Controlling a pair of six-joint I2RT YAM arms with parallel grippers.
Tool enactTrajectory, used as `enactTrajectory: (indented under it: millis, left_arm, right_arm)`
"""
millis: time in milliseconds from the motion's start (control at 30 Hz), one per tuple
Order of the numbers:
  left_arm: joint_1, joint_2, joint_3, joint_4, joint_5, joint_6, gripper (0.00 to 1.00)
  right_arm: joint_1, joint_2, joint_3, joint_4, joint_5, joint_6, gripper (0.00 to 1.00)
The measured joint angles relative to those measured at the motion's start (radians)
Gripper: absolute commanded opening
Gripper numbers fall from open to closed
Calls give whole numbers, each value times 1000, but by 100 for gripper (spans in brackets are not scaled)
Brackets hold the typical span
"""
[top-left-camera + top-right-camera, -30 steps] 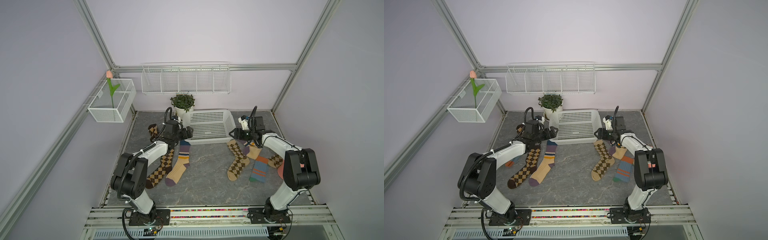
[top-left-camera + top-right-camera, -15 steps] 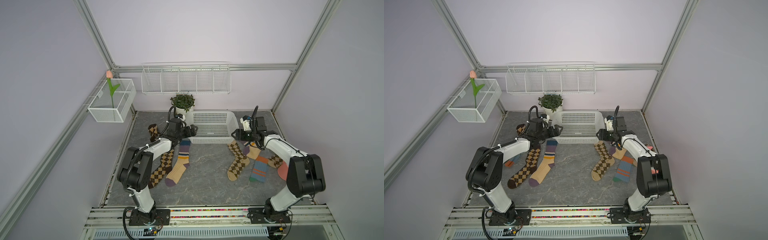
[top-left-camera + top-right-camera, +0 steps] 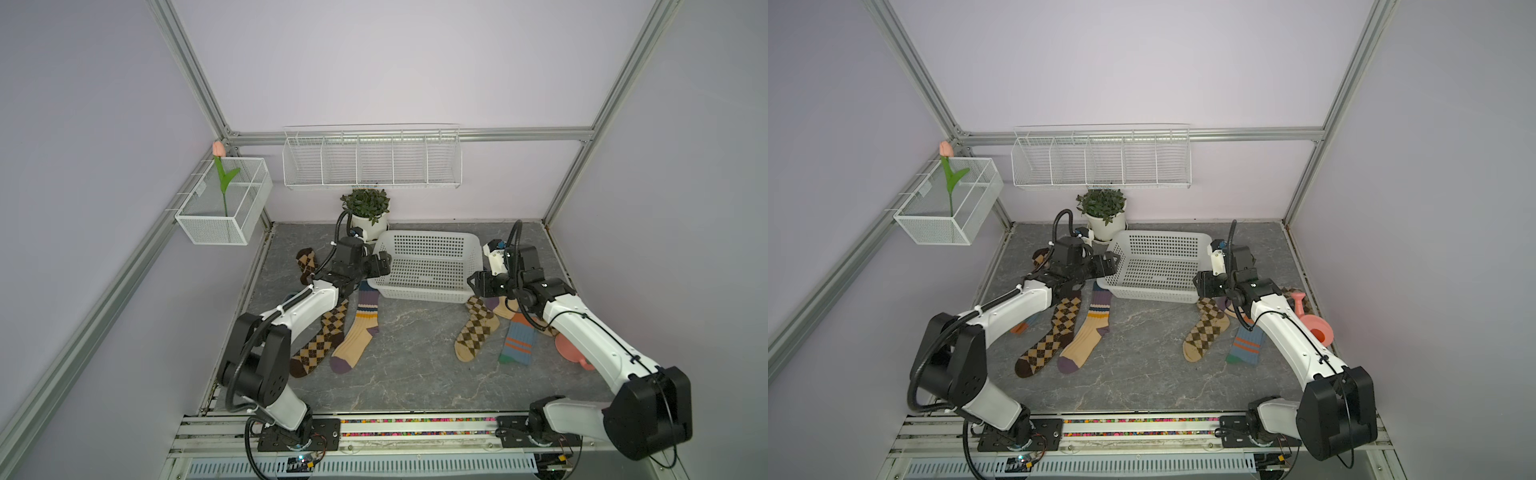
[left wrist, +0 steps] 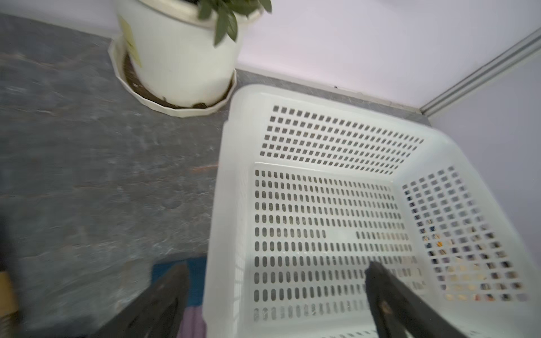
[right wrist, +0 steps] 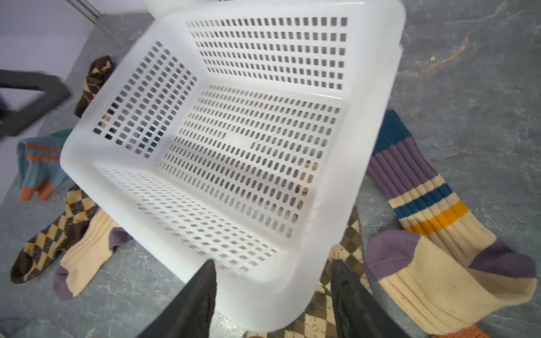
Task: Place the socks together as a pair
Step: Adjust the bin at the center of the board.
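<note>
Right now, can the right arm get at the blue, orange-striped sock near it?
Probably yes. The blue sock lies beside the forearm; the right gripper has its jaws open around a corner of the basket and must draw back first.

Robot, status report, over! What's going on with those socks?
Left gripper open over basket rim. Right gripper open over basket corner. Socks loose, none held. Basket edge hides some cuffs.

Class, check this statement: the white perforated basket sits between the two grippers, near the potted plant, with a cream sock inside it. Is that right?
One thing is wrong: the white perforated basket is empty, as the right wrist view shows. It does sit between the left gripper and right gripper, near the potted plant.
</note>
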Motion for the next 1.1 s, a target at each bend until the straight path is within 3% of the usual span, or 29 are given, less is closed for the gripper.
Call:
enactTrajectory:
  millis: [133,433,667,767,900,1100]
  left_arm:
    - [0,-113,-26,-34,-67,19,96]
    - [0,-188,-156,-129,-66,32,97]
    - [0,-294,-212,-211,-91,28,97]
    - [0,-308,-212,-232,-109,28,97]
    - [0,-313,-212,-282,-135,29,97]
    - [0,-354,-253,-333,-200,43,96]
  right_arm:
    - [-10,78,0,39,-11,0,62]
    - [-28,276,115,82,-27,2,54]
    - [-64,335,217,109,-52,31,34]
    - [-69,371,253,120,-61,43,37]
    - [-69,378,266,95,-46,35,53]
    - [-69,245,228,5,73,-7,57]
